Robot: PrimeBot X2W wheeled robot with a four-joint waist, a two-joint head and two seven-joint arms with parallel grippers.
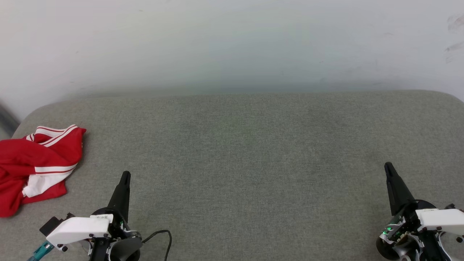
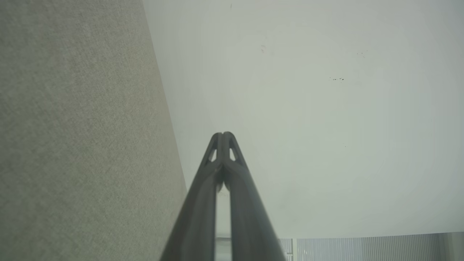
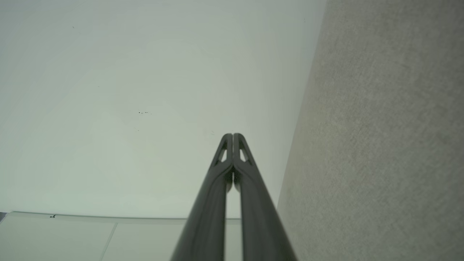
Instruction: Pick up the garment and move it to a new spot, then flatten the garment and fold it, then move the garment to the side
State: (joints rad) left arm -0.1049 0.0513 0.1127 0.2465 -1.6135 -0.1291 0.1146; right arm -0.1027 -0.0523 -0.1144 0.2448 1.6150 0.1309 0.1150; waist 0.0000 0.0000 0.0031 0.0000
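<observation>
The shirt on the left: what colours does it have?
The shirt is red with white striped trim, clearest in the head view.

Light: bright, even, diffuse.
Shadows: faint dim band where wall (image 1: 232,43) meets cushion (image 1: 253,145).
Focus: head view sharp; wrist views hazy, softer toward the edges.

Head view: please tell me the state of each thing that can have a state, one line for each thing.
garment: crumpled in a heap at the left end of the grey surface, not flattened, not folded, held by nothing.
left gripper: jaws shut, empty, apart from the garment, on its right side.
right gripper: jaws shut, empty, at the right end of the surface.
</observation>
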